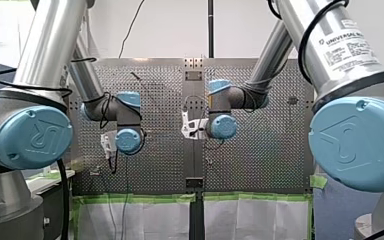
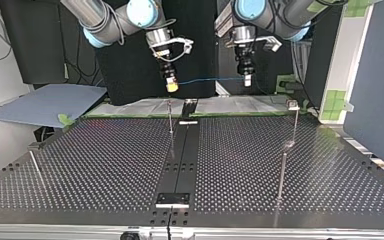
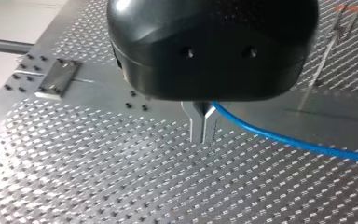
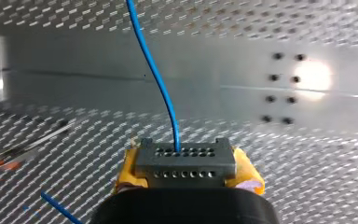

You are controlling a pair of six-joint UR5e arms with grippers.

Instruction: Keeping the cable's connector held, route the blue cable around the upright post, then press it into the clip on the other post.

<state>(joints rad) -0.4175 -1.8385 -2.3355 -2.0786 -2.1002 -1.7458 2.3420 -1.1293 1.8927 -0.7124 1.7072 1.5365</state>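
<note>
Connector point(image 4: 185, 163), grey and drilled with two rows of small holes, is pinched between the yellow pads point(image 4: 248, 173) of the right gripper point(image 2: 171, 87). The blue cable point(image 4: 156, 74) is seen leaving one hole of the upper row and running on ahead of that gripper. Further along, the cable is clamped between the slim metal fingers point(image 3: 196, 126) of the left gripper point(image 2: 247, 79), which are pressed together on it.

In the top view the cable is held nearly level between the two grippers, in the air above the far edge of the perforated table point(image 2: 105, 150). Below it a thin upright post point(image 2: 170, 117) is planted just beside the dark central strip point(image 2: 182, 155). A second post point(image 2: 293, 125), topped by a small pale clip point(image 2: 293, 105), is set well apart at that view's right. Neither post is touched by the cable.
</note>
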